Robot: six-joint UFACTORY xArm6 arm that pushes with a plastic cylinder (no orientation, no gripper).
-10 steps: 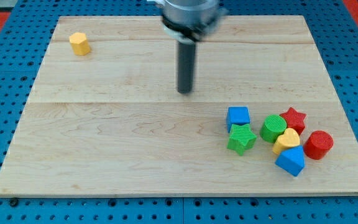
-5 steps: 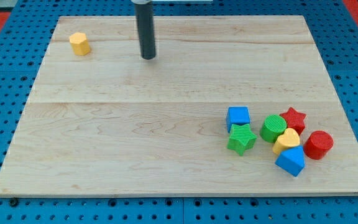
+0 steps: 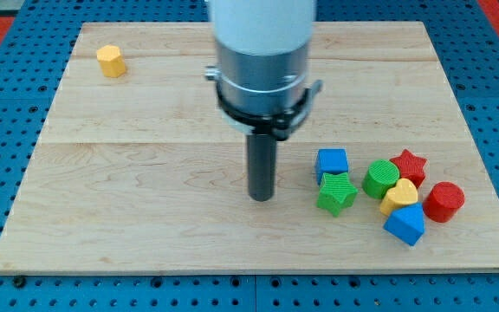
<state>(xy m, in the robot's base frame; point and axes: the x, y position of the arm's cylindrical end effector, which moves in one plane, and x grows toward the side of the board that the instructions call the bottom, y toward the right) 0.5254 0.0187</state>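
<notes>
My tip [image 3: 261, 197] rests on the wooden board [image 3: 145, 199], just left of a cluster of blocks. Nearest to it is the green star [image 3: 336, 193], a short gap to the tip's right, with the blue cube [image 3: 332, 162] just above that star. Further right lie a green cylinder [image 3: 380, 178], a red star [image 3: 409, 164], a yellow heart [image 3: 398, 196], a blue block [image 3: 405, 224] and a red cylinder [image 3: 443, 201], all packed close together. The tip touches no block.
A lone yellow hexagonal block [image 3: 110, 61] sits near the board's top left corner. The arm's grey and white body [image 3: 262, 61] hangs over the board's upper middle. Blue pegboard [image 3: 7, 173] surrounds the board.
The tip went from mid-board up and left toward the top, then swung down and right to sit beside the green star. No block has moved.
</notes>
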